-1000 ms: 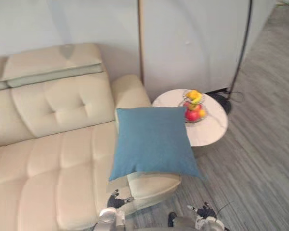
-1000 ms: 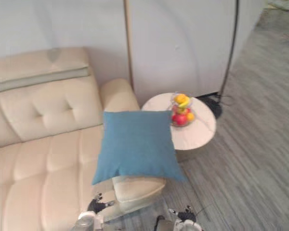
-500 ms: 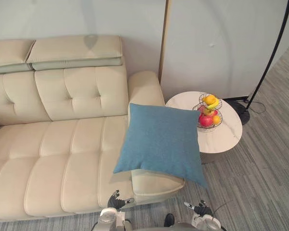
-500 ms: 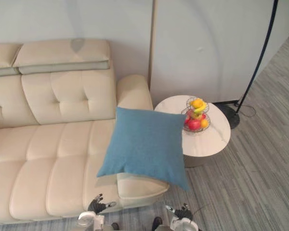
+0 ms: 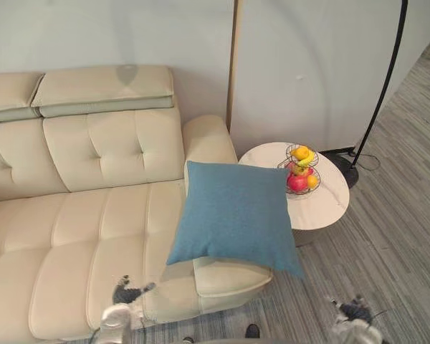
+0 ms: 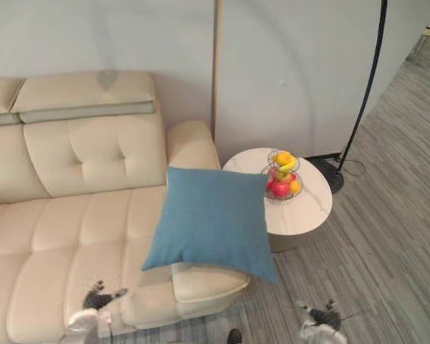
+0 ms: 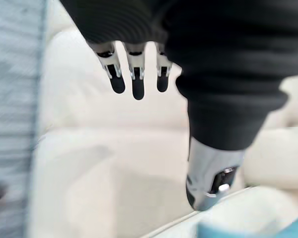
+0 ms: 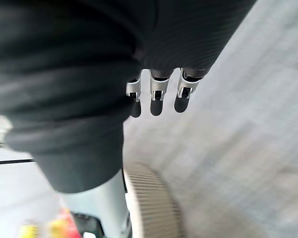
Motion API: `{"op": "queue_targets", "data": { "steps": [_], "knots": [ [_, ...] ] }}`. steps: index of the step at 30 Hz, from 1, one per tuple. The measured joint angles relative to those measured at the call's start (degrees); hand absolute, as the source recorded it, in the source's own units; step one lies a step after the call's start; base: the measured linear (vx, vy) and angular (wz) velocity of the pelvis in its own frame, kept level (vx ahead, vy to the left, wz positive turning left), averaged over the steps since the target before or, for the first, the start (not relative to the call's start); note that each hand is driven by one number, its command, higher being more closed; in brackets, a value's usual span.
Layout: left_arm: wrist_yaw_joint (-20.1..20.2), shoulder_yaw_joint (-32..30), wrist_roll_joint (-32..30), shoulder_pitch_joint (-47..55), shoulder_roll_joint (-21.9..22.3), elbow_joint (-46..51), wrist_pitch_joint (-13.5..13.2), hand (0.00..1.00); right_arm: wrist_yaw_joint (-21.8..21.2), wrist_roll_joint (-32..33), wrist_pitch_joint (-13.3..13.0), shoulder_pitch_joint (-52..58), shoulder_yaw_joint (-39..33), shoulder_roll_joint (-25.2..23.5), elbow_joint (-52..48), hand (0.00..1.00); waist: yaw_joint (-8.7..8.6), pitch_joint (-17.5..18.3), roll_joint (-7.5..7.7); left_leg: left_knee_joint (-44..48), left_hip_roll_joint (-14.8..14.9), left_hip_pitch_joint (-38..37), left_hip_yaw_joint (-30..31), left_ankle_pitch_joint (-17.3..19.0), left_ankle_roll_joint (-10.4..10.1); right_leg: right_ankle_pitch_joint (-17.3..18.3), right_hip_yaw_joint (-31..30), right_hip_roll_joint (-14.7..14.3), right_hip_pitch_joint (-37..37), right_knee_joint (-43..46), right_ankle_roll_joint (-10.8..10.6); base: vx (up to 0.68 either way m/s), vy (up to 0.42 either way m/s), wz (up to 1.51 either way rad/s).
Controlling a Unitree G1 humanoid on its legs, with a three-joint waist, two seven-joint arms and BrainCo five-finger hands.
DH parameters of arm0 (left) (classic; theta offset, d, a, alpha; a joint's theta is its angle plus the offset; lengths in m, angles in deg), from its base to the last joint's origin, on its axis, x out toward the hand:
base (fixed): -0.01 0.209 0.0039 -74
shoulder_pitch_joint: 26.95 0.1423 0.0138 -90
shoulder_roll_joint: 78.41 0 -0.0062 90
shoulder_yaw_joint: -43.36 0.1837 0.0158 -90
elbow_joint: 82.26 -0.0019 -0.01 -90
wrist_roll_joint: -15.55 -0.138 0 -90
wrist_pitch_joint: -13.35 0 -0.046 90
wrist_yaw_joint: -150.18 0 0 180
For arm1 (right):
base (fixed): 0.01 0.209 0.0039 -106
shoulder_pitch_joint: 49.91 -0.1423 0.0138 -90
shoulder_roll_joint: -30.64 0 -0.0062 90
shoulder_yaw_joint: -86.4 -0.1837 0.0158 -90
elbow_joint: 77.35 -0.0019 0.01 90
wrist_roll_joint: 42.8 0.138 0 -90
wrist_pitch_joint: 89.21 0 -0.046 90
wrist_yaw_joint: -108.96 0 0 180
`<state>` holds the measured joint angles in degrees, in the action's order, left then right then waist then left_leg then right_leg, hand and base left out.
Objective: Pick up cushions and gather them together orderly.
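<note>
The robot's left hand (image 5: 127, 292) hangs low over the front edge of a cream leather sofa (image 5: 72, 229), its fingers (image 7: 137, 85) straight and relaxed with the thumb (image 7: 211, 184) held apart, and it grips nothing. The right hand (image 5: 354, 309) hangs low on the other side over a grey wood-grain floor (image 5: 394, 236), its fingers (image 8: 156, 99) likewise loose and straight, with nothing in its grasp. Between the two hands and farther from the robot, a square blue cushion (image 5: 236, 213) leans tilted across the sofa's right armrest (image 5: 209, 137). Its upper edge rests against the armrest, and its lower right corner overhangs the end of the sofa above the floor. The cushion is well apart from both hands: it sits up and to the right of the left hand, and up and to the left of the right hand. A blue corner of it also shows past the thumb in the left wrist view. Just beside the cushion, on its right, stands a round white side table (image 5: 326, 208). On the table is a two-tier wire fruit basket (image 5: 301, 169) with yellow and orange fruit above and red fruit below. Beyond the table, a black floor lamp pole (image 5: 384, 80) rises in a curve against the pale wall.
</note>
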<state>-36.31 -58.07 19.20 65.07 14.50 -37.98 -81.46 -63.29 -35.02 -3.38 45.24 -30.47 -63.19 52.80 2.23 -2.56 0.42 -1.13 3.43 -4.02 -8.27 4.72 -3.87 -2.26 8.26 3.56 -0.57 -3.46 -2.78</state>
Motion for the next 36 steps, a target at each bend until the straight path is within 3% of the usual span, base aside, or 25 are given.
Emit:
{"op": "queue_targets", "data": {
  "steps": [5,9,17,25,31,32,33,34,36],
  "knots": [
    [-0.5,0.1,1.1,0.6,0.6,10.4,-1.2,0.00,-1.0,-0.6,-1.3,-1.7,2.7,0.3,-8.4,0.00,-0.37,0.0,0.09,-0.1,-0.1,0.3,0.2,0.1,0.1,-0.1,0.0,-0.1,0.0,-0.9,0.0,0.06,0.008,-0.01],
    [-1.2,0.9,1.5,0.1,0.8,12.6,-1.8,0.00,-2.1,0.2,-1.8,-2.9,5.2,0.2,-8.3,0.00,-0.50,0.1,0.06,0.0,-0.2,0.3,0.5,0.1,0.1,-0.1,0.2,0.0,0.1,-1.2,0.0,0.05,0.001,-0.01],
    [-2.3,9.7,1.6,-2.3,3.1,12.6,-1.8,0.00,-2.6,1.4,-1.8,-4.4,11.3,0.1,-7.7,0.00,-1.93,-0.1,-0.07,0.5,-0.8,2.2,1.1,0.3,0.4,-0.9,0.4,0.6,-1.1,-1.6,-0.1,-0.03,0.005,0.02],
    [-3.0,17.9,2.9,-10.7,4.6,10.2,-1.7,0.00,-0.5,3.7,-1.5,-13.5,17.2,-1.5,-2.4,0.00,-2.24,-6.8,-1.37,2.3,-1.7,10.3,1.2,-1.5,1.2,-4.4,0.2,1.4,-8.6,-1.6,0.2,-0.13,-0.007,-0.01],
    [-4.7,20.5,5.5,-18.6,4.8,8.9,-1.8,0.00,1.3,7.3,-1.6,-22.9,20.6,-2.7,-0.1,0.00,-2.21,-11.2,-1.39,1.6,-1.8,14.7,1.1,-3.5,1.1,-6.1,-0.3,1.5,-13.5,-1.6,0.5,-0.08,-0.024,-0.01],
    [-5.3,21.2,6.2,-20.3,4.6,8.8,-1.8,0.00,1.5,8.3,-1.9,-24.6,21.6,-2.7,0.9,1.00,-2.23,-11.3,-1.36,1.5,-1.9,16.1,1.0,-3.9,1.2,-6.5,-0.7,1.6,-14.9,-1.6,0.5,-0.04,-0.013,-0.03],
    [-5.6,21.7,6.6,-21.1,4.4,8.7,-1.9,0.00,1.7,8.5,-1.9,-25.3,22.0,-2.7,1.6,1.00,-2.19,-11.3,-1.32,1.4,-2.0,16.5,1.0,-4.0,1.2,-6.7,-0.8,1.7,-15.4,-1.6,0.5,-0.03,-0.006,0.02],
    [-5.8,22.2,6.8,-23.8,4.0,7.9,-1.9,1.00,2.1,9.2,-1.9,-27.4,22.8,-2.6,2.3,1.00,-2.18,-11.9,-1.25,1.4,-2.1,17.7,1.0,-4.4,1.3,-7.2,-0.8,1.8,-16.6,-1.6,0.6,0.00,0.000,0.00],
    [-6.1,22.6,7.8,-27.9,2.8,7.7,-2.0,1.00,2.5,10.4,-2.0,-30.8,23.9,-2.5,2.3,1.00,-2.20,-13.7,-0.98,1.4,-2.2,18.8,0.4,-4.8,1.6,-8.0,-1.7,2.1,-18.0,-1.6,0.3,-0.04,-0.002,-0.08]
  ]
}}
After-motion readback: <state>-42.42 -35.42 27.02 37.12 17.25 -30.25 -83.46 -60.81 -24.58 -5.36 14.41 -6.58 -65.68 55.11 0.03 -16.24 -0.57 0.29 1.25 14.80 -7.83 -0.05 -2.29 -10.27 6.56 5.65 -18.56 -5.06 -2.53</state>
